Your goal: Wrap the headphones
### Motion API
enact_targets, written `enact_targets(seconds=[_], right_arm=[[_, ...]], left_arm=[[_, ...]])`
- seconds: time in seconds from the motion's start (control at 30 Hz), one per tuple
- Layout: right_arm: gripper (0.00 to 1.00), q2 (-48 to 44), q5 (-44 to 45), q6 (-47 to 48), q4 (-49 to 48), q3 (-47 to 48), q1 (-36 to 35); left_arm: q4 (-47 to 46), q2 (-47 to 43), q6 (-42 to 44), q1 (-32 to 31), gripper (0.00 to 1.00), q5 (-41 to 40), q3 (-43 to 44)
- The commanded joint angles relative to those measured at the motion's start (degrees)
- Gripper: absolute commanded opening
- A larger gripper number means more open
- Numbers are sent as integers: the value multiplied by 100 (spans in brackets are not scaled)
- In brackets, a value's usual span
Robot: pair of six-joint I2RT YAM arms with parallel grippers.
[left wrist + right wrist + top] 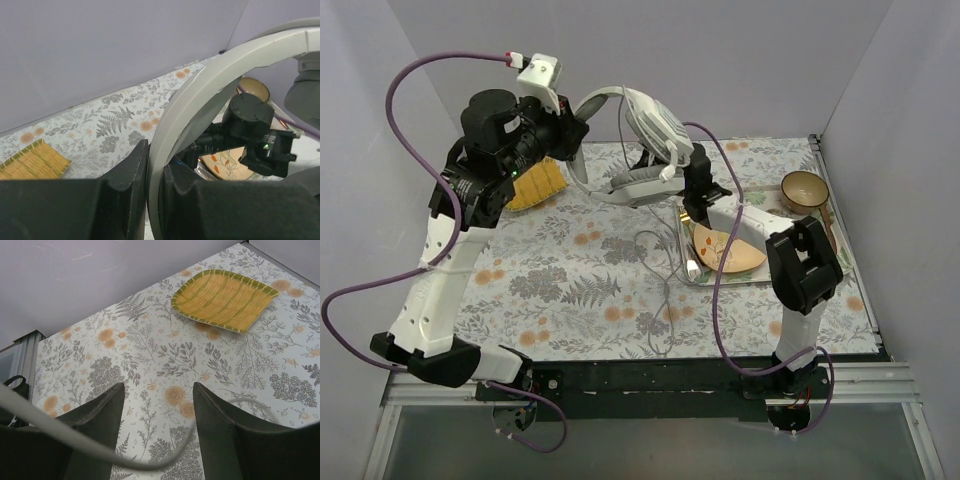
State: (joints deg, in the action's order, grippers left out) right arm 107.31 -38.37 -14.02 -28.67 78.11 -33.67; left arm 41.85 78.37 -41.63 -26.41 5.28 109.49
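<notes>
The light grey-white headphones [645,120] hang in the air at the back of the table. Their headband [595,100] arches between the arms, with one earcup [662,125] up and the other [638,183] low. My left gripper [572,135] is shut on the headband [200,100], with its jaws [155,170] on either side of it. My right gripper [665,165] sits beside the earcups and is partly hidden by them. It is open [159,390] and holds nothing. The thin grey cord [150,465] sags across in front of its fingers. The cord [660,260] trails down onto the table.
A yellow woven mat [535,185] lies at the back left and also shows in the right wrist view [222,300]. A tray with a patterned plate [730,250] lies under the right forearm. A wooden bowl [803,190] stands at the back right. Walls enclose the table.
</notes>
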Motion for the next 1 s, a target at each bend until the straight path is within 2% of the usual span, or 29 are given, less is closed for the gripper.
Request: enact_targets(seconds=[0.0, 0.2, 0.37, 0.6, 0.77, 0.9, 0.97], right_arm=[[65, 377, 251, -92, -658, 38, 45], [66, 695, 539, -206, -886, -58, -87], [68, 704, 682, 65, -1009, -181, -359], [67, 301, 2428, 795, -615, -796, -614], [67, -262, 2746, 1305, -693, -1569, -790], [70, -754, 3204, 1332, -1114, -2272, -799], [70, -790, 3283, 1358, -1080, -2291, -799]], left_arm=[[-256, -164, -460, 180, 0, -44, 713], [-194, -103, -777, 470, 0, 131, 1074], [-194, -76, -768, 523, 0, 123, 1188], [-150, -102, -680, 550, 0, 210, 1452], [-133, -111, -610, 550, 0, 158, 1557], [-124, -85, -601, 550, 0, 158, 1637], [-115, -76, -592, 550, 0, 167, 1698]])
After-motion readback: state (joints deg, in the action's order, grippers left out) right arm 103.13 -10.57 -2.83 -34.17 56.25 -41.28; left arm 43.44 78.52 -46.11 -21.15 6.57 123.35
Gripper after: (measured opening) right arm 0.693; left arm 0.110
